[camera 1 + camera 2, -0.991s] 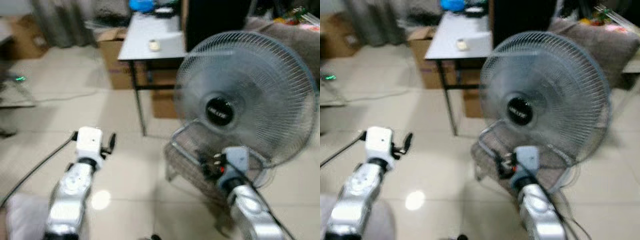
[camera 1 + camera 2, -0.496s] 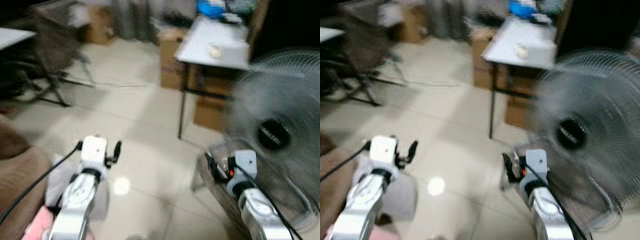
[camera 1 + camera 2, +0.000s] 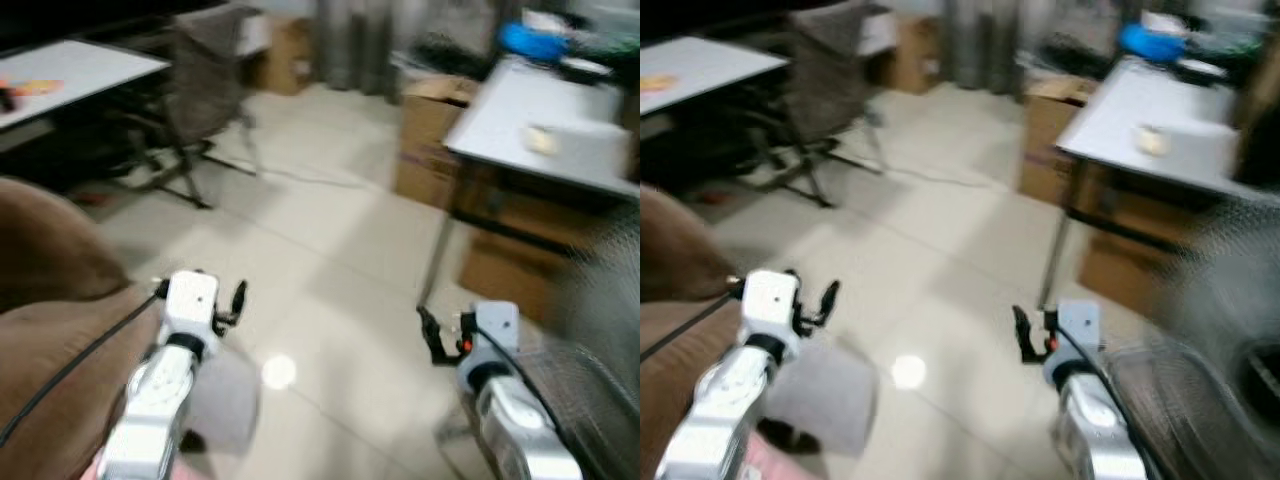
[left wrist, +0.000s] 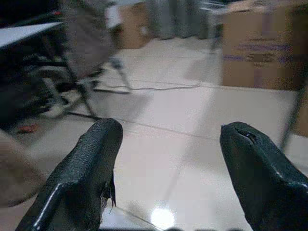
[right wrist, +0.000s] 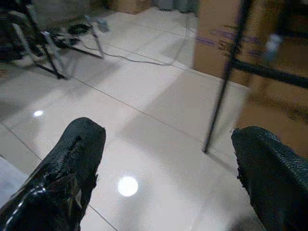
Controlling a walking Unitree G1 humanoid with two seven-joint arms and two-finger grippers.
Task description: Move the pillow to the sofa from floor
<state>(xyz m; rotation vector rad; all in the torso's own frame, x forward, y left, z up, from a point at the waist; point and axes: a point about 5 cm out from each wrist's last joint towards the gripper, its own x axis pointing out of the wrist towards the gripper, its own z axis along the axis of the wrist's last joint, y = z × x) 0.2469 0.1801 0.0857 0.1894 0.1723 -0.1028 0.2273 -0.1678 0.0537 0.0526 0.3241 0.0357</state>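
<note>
A pale grey pillow (image 3: 228, 400) lies on the tiled floor against the front of the brown sofa (image 3: 50, 330), at the lower left. My left arm (image 3: 165, 380) reaches out above the pillow's near edge. Its gripper (image 4: 171, 132) is open and empty, pointing over bare tiles, and a pale corner of the pillow (image 4: 125, 222) lies below its fingers. My right arm (image 3: 500, 400) is held out on the right, well away from the pillow. The right gripper (image 5: 168, 134) is also open, with nothing between its fingers.
A grey table (image 3: 545, 140) on thin black legs stands ahead on the right, with cardboard boxes (image 3: 430, 140) under and beside it. A fan grille (image 3: 600, 380) is close at the right edge. An office chair (image 3: 200, 90) and a white desk (image 3: 80, 65) stand at the back left.
The camera has swung left: the fan slid from the centre to the right edge, and the sofa and pillow came into view. Both grippers stay open and empty.
</note>
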